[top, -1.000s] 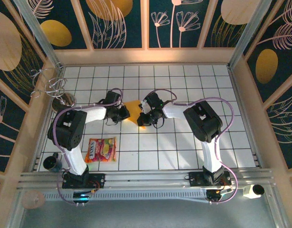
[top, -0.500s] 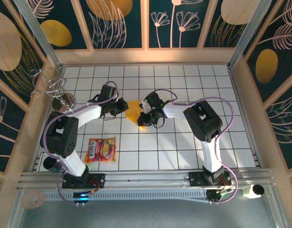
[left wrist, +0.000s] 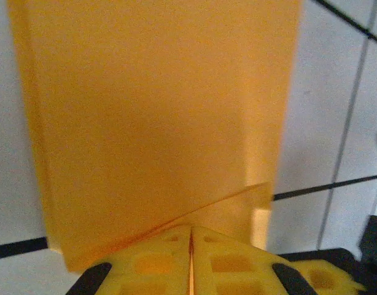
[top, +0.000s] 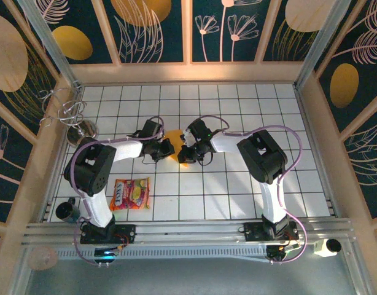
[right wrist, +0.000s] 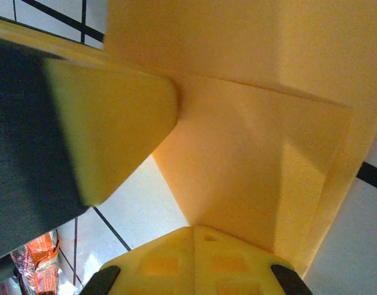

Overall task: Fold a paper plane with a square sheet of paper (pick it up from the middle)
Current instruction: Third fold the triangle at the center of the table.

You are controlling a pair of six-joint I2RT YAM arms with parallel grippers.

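Left gripper: jaws pressed together, tips set at the near edge of the square sheet of paper. Whether paper is caught between them cannot be told.

Right gripper: jaws likewise closed, tips resting on the sheet beside a raised folded flap. A pinch cannot be confirmed.

Sheet is seen from overhead at table centre, lying flat and partly folded in layers. Left gripper is placed at its 8 o'clock edge, right gripper at its 4 o'clock.

Step judged: creasing a fold, midway; no dart shape is formed yet. Next move is judged to need one tip pinning the sheet while the other is run along the crease, without dragging the thin paper.

Surroundings: snack packet at 7 o'clock of the sheet, well apart; wire stand at 9 o'clock, far; dark cup at 8 o'clock. Main obstruction is judged to be the grippers' closeness to each other.
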